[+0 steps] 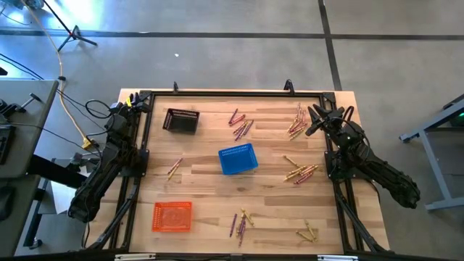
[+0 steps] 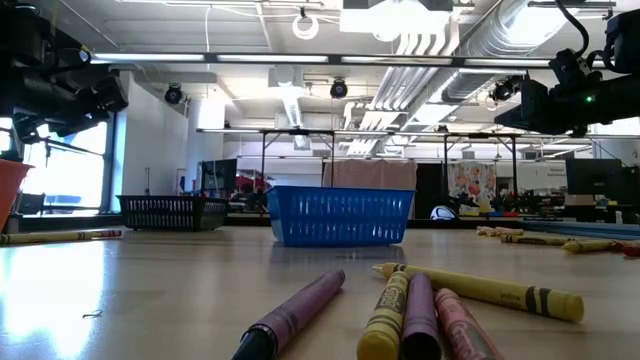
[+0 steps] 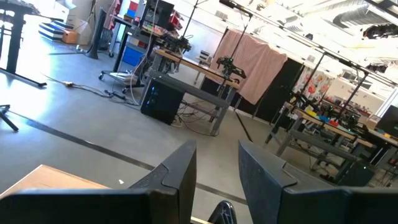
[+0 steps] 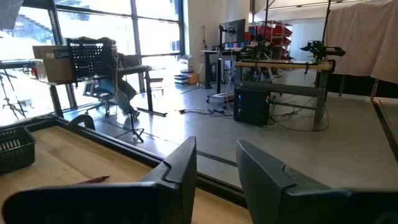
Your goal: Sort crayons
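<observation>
Crayons lie loose on the wooden table in small groups: far middle (image 1: 240,125), far right (image 1: 296,125), right (image 1: 301,172), left (image 1: 174,168), near middle (image 1: 241,222) and near right (image 1: 308,232). The low view shows several close up (image 2: 420,300). My left gripper (image 1: 133,100) is held up at the table's far left corner. It is open, with nothing between its fingers (image 3: 180,171). My right gripper (image 1: 313,119) hovers at the far right, also open and holding nothing (image 4: 217,168).
A black mesh basket (image 1: 181,121) stands far left, a blue one (image 1: 238,159) in the middle and an orange one (image 1: 172,216) near left. A black frame (image 1: 232,92) rims the table. Bare wood lies between the baskets.
</observation>
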### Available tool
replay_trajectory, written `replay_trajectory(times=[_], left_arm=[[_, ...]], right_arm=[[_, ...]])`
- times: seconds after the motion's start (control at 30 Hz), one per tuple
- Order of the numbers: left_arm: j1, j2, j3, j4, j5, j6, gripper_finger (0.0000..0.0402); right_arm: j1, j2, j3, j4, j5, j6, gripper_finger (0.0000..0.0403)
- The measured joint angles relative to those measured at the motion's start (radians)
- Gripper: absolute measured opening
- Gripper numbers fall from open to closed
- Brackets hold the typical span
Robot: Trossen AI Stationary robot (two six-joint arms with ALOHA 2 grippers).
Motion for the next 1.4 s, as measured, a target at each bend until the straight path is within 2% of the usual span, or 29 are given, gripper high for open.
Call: replay_trajectory(times=[0.5, 0.73, 0.8, 0.87, 0.97, 1.03, 1.4], left_arm=[[0.0, 0.0, 0.0, 0.0, 0.0, 0.0, 0.0104], [0.0, 0.0, 0.0, 0.0, 0.0, 0.0, 0.0104], [0.0, 0.0, 0.0, 0.0, 0.0, 0.0, 0.0104], [0.0, 0.0, 0.0, 0.0, 0.0, 0.0, 0.0104], [0.0, 0.0, 0.0, 0.0, 0.0, 0.0, 0.0104], [0.0, 0.0, 0.0, 0.0, 0.0, 0.0, 0.0104], [0.0, 0.0, 0.0, 0.0, 0.0, 0.0, 0.0104]], right_arm=[[0.0, 0.0, 0.0, 0.036, 0.003, 0.006, 0.0099], [0.0, 0.0, 0.0, 0.24, 0.015, 0.221, 0.0099], [0.0, 0.0, 0.0, 0.297, 0.042, 0.21, 0.0099], [0.0, 0.0, 0.006, 0.312, 0.117, 0.207, 0.0099], [0.0, 0.0, 0.016, 0.314, 0.192, 0.305, 0.0099], [0.0, 0.0, 0.02, 0.321, 0.194, 0.363, 0.0099], [0.0, 0.002, 0.021, 0.331, 0.197, 0.383, 0.0099]])
